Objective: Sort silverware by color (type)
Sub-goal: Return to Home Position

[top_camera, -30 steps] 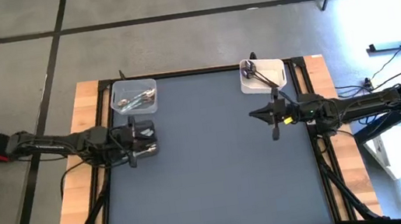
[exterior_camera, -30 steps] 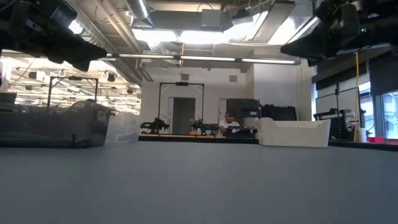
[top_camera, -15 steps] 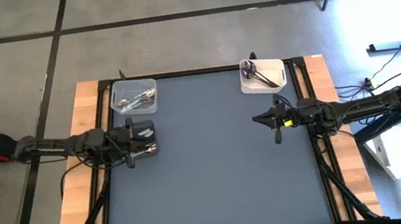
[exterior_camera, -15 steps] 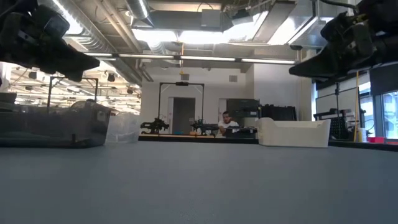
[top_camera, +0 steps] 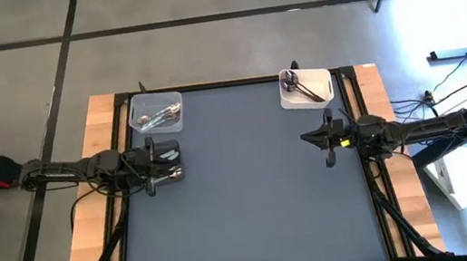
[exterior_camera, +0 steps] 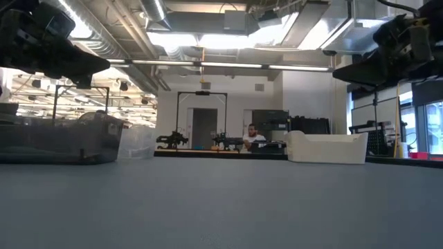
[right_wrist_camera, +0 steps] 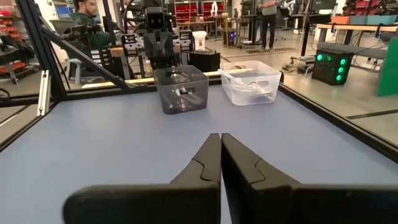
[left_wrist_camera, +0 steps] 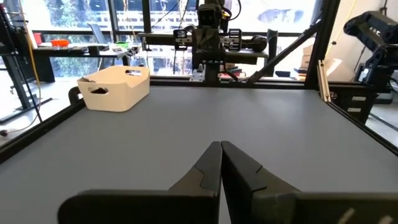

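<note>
Three bins: clear [top_camera: 176, 97], dark [right_wrist_camera: 198, 90], white [top_camera: 328, 86]. Left gripper [left_wrist_camera: 221, 145], right gripper [right_wrist_camera: 221, 136]: jaws together.

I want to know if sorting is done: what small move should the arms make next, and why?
Probably draw both arms back toward their table sides to rest. No utensil shows on the grey table mat; the thin metal silverware lies in the clear plastic bin and the white rectangular bin. The left gripper and right gripper are shut, holding nothing.

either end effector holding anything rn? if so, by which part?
Nothing is held. The left end effector and right end effector are both shut with nothing between the fingers.
</note>
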Action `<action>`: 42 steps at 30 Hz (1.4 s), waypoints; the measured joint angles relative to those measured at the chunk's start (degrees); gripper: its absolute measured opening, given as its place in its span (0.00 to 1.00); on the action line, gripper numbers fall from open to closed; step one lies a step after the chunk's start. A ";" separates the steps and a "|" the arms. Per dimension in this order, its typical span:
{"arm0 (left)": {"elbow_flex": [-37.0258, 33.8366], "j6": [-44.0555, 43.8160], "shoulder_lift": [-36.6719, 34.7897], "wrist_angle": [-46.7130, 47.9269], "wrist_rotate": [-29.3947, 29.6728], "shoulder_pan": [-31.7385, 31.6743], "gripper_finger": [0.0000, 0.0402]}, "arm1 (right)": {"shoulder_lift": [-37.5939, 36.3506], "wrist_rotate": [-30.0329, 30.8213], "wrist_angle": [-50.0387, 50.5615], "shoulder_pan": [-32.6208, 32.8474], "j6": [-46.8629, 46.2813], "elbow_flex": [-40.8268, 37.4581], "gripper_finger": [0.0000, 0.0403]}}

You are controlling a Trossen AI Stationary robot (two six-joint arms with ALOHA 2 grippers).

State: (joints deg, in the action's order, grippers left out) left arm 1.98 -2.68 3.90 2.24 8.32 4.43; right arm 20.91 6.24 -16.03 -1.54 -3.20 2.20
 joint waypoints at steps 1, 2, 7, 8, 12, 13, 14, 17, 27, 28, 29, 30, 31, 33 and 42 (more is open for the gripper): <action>0.00 0.06 0.00 0.00 -0.06 0.00 0.01 | -1.32 0.00 0.71 0.00 0.02 -0.32 0.01; 0.00 0.07 0.00 0.01 -0.09 0.00 0.01 | -2.69 -0.02 1.83 0.00 0.00 -0.50 0.01; 0.00 0.21 0.00 0.02 -0.11 0.00 0.01 | -10.14 -0.37 8.27 0.00 0.02 -0.50 0.01; 0.00 0.22 0.00 0.02 -0.15 0.00 0.01 | -11.68 -0.37 9.45 0.00 0.02 -0.50 0.01; 0.00 0.22 0.02 0.04 -0.35 0.00 0.01 | -17.59 -0.90 14.67 0.00 -0.27 -0.50 0.01; 0.00 0.22 0.02 0.04 -0.37 0.00 0.01 | -18.87 -1.15 15.79 0.00 -0.39 -0.50 0.01; 0.00 0.20 0.02 0.04 -0.37 0.00 0.01 | -20.05 -1.37 16.72 0.00 -0.43 -0.51 0.01; 0.00 0.20 0.02 0.05 -0.38 0.00 0.01 | -20.76 -4.33 14.78 0.00 -0.49 -1.64 0.01; -1.55 2.39 0.07 -3.48 -3.89 0.00 0.01 | -20.76 -4.87 14.89 0.01 -0.92 -1.77 0.01; -1.55 2.43 0.07 -3.48 -3.87 0.00 0.01 | -20.79 -4.87 14.89 0.01 -0.92 -1.77 0.01; -1.55 2.45 0.09 -3.48 -3.89 -0.02 0.01 | -20.78 -4.87 14.90 0.02 -0.89 -1.77 0.01; -1.55 2.49 0.09 -3.48 -3.96 -0.02 0.01 | -20.77 -4.94 14.96 0.02 -0.87 -1.77 0.01; -1.55 2.49 0.09 -3.46 -4.07 -0.02 0.01 | -20.77 -5.01 15.00 0.02 -0.87 -1.77 0.01; -1.55 2.85 0.11 -3.35 -4.75 -0.02 0.01 | -20.77 -5.25 15.05 0.02 -0.85 -1.77 0.01; -1.55 3.30 0.11 -3.30 -5.03 -0.02 0.01 | -20.77 -5.31 15.13 0.01 -0.59 -1.77 0.01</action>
State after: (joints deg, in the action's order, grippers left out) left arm 0.43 0.62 4.01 -1.06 3.29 4.40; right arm 0.14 0.93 -0.91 -1.54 -3.79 0.43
